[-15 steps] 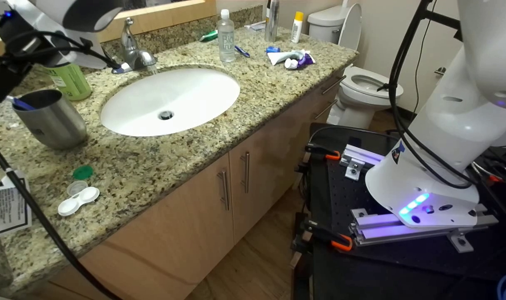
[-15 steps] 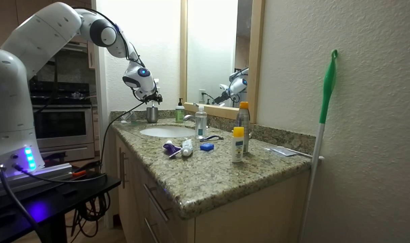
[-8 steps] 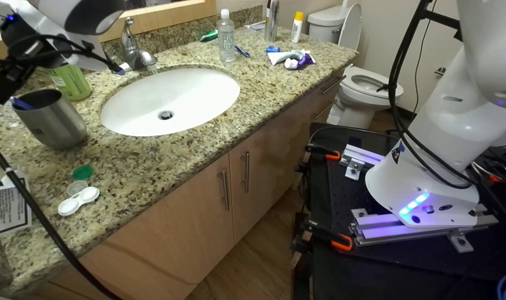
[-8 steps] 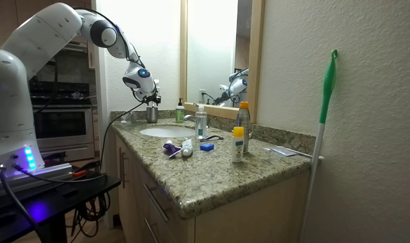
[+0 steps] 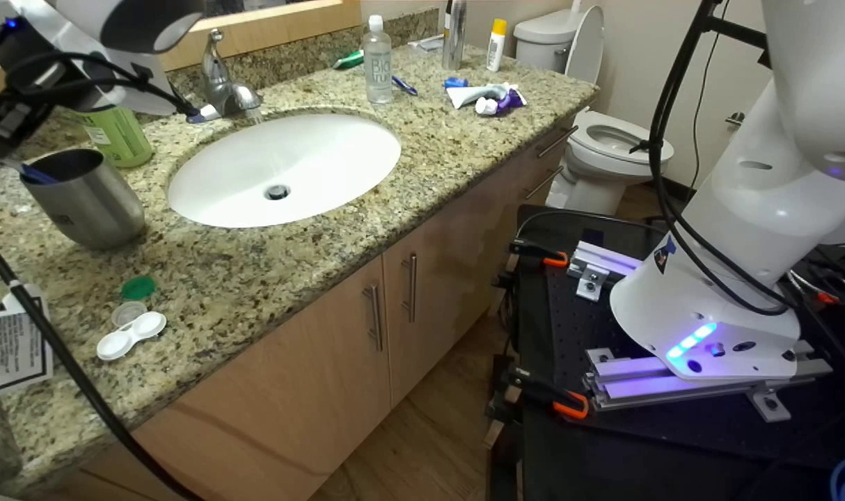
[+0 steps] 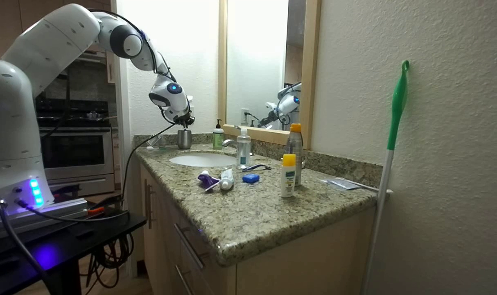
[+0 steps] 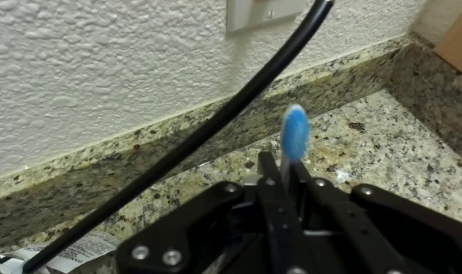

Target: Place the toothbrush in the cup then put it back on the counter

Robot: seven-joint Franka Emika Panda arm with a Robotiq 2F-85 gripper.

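Since the claw (image 7: 283, 161) pinches the toothbrush (image 7: 295, 131) near its head, other end in the cup (image 5: 92, 205), prob. lift slow & straight w/o tipping anything, then onto the counter (image 5: 248, 271).

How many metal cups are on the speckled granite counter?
1: the tapered grey metal cup, standing beside the white oval sink. No others show; part of the counter is hidden.
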